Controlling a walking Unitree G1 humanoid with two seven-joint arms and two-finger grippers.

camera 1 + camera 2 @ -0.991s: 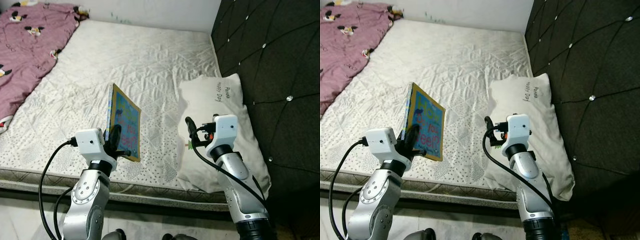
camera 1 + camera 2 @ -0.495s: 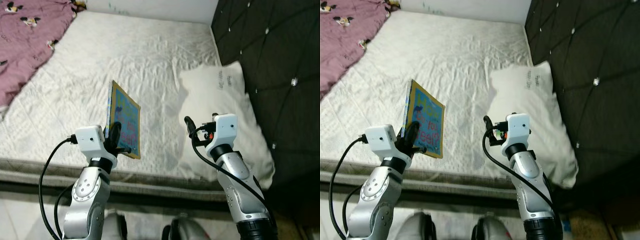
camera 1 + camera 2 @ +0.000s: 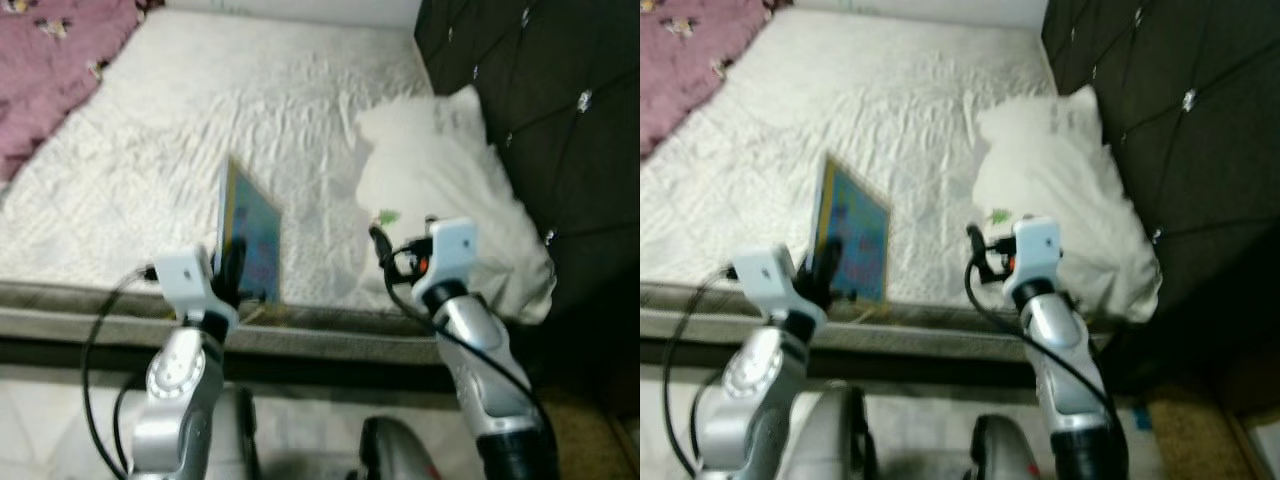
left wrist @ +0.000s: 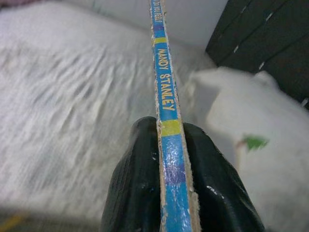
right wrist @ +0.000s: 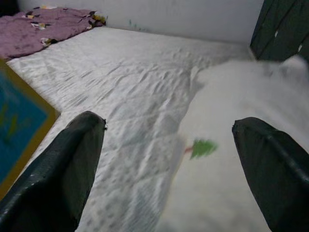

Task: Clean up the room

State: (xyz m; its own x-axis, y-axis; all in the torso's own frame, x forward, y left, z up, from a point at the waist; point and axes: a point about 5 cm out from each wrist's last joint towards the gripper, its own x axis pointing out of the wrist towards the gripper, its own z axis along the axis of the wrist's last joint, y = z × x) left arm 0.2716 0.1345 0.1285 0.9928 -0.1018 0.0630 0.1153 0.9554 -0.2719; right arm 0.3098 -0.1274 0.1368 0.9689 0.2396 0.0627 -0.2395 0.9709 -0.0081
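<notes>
Bed (image 3: 200, 130): white mattress fills the far field, purple blanket (image 3: 50, 60) bunched far left, dark headboard (image 3: 540, 90) right. White pillow (image 3: 440, 180) lies at the right by the headboard. Book (image 3: 250, 245) held upright over the near mattress edge, left gripper (image 4: 164, 159) jaws clamped on its spine. Right gripper (image 5: 169, 145) jaws wide apart, holding nothing, near the pillow. Judged early in the task: book lifted but not yet stowed, blanket unmade.

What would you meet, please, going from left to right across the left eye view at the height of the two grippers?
Left gripper shut on the upright blue book → bare white mattress → right gripper, fingers open → white pillow → dark tufted headboard.
</notes>
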